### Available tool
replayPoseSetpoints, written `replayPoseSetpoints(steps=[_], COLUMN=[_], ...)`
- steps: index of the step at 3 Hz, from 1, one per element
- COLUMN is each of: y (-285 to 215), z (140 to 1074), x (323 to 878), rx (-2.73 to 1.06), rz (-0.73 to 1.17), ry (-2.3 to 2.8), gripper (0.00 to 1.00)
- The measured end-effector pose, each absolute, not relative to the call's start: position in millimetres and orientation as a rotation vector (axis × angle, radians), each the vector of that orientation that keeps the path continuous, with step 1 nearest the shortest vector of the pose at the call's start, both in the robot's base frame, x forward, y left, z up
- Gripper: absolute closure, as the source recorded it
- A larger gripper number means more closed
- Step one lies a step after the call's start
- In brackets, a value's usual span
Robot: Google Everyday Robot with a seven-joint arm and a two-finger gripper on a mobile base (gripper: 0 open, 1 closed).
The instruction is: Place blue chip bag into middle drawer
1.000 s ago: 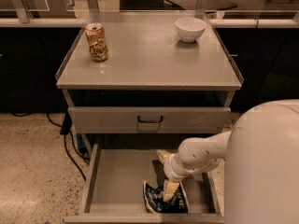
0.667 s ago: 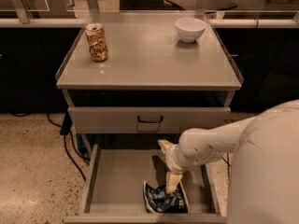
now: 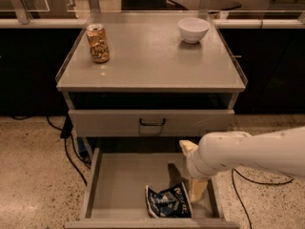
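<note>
The blue chip bag (image 3: 167, 202) lies crumpled on the floor of the open middle drawer (image 3: 121, 185), near its front edge and right of centre. My gripper (image 3: 193, 170) hangs over the drawer's right side, just above and to the right of the bag. It is open, with one tan fingertip (image 3: 188, 146) at the back and the other (image 3: 198, 189) beside the bag's right edge. Nothing is held between them. My white arm reaches in from the right.
Above the open drawer is a shut grey drawer front with a black handle (image 3: 151, 122). A tan drink can (image 3: 97, 43) and a white bowl (image 3: 193, 29) stand on the cabinet top (image 3: 152, 66). Black cables (image 3: 71, 151) trail on the floor at left.
My arm has drawn back to the right and the gripper has lifted slightly off the bag. The bag stays put on the drawer floor.
</note>
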State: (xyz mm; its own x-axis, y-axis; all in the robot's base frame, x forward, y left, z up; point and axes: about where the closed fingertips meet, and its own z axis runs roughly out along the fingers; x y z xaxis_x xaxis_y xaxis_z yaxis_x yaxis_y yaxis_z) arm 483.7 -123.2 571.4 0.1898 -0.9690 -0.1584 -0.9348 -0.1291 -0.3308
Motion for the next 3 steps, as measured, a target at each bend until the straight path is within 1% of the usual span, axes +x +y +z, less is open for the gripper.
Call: replayPoseSetpoints(steps=[1, 2, 3], y=[-206, -258, -282], z=[632, 666, 693], x=[466, 443, 410], rx=[-1.938, -1.850, -1.859], rz=[-0.267, -0.396, -0.574], ry=[1.954, 2.050, 2.088], gripper=[0.00, 0.00, 0.00])
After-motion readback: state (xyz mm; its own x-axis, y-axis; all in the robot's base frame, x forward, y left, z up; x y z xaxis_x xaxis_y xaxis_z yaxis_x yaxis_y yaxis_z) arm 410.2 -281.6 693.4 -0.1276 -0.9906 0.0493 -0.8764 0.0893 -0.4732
